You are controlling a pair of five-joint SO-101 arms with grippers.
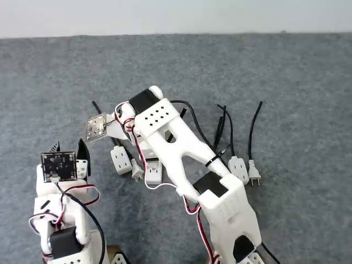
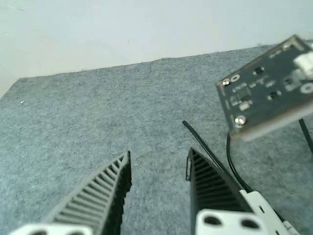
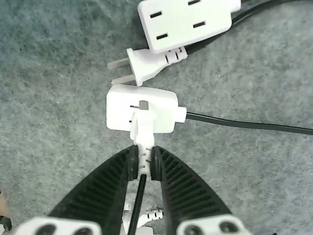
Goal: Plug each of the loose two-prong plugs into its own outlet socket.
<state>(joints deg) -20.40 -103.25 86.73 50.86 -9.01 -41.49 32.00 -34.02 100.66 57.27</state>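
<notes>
Near the middle of the table (image 1: 286, 82), our right fingers (image 3: 115, 183) pinch a plug (image 3: 143, 128) over its socket (image 3: 120, 107). We should press it straight in, slowly, with no wiggle. Another loose plug (image 1: 136, 170) waits at 9 o'clock from it. Our left fingers (image 2: 100, 193) are spread.

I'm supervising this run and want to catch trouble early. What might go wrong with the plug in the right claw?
The outlet socket lies unbraced on the carpet while the left claw sits open apart from it, so pushing may slide it instead of seating the plug. The right claw pinches only the plug's narrow cable end, so it may tilt. A loose plug lies close beside the socket and might get shoved.
</notes>
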